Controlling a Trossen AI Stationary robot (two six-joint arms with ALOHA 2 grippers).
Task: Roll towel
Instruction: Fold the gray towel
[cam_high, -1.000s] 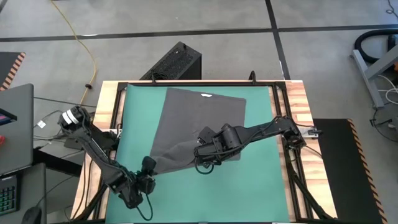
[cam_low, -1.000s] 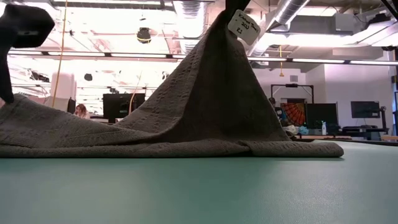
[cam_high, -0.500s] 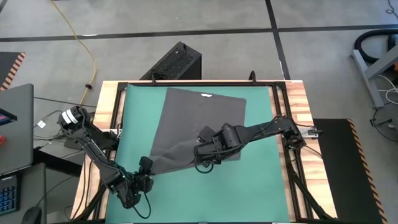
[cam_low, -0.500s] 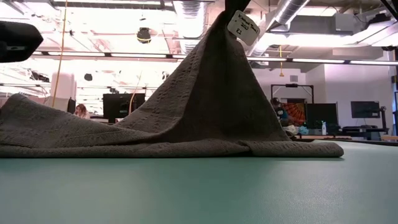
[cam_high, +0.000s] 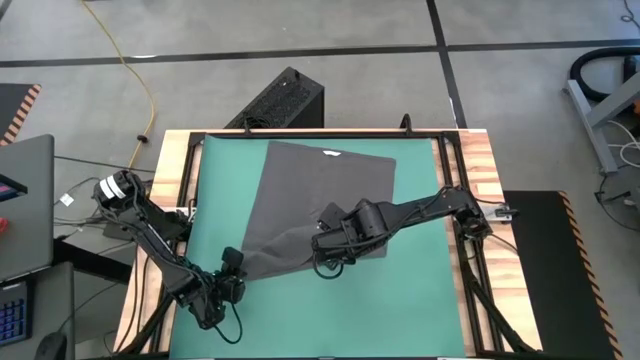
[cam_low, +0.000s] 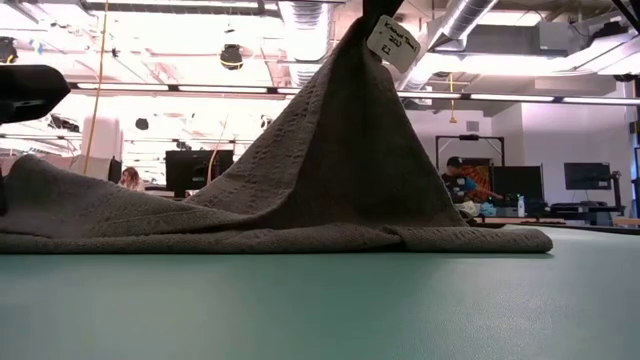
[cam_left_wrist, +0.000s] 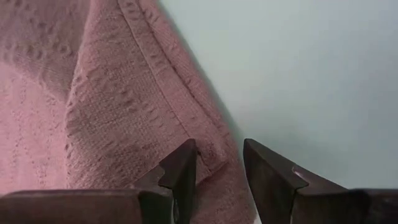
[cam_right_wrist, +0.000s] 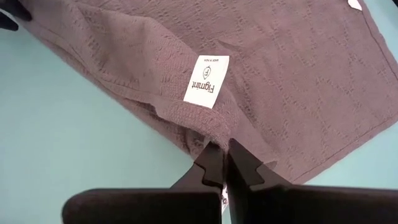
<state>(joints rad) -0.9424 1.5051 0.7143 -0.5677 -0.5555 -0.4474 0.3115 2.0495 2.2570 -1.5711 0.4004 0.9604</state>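
Pinching the towel (cam_high: 310, 205) by its near edge, the right gripper (cam_right_wrist: 219, 163) lifted a peak above the green mat (cam_high: 410, 300); the left gripper (cam_left_wrist: 214, 163), jaws parted, straddled the near-left corner.

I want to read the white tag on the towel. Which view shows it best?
The right wrist view: the white tag faces the camera, beside the right gripper. The low view shows a different, handwritten tag, not this one; the high view hides it; the left wrist view misses it.
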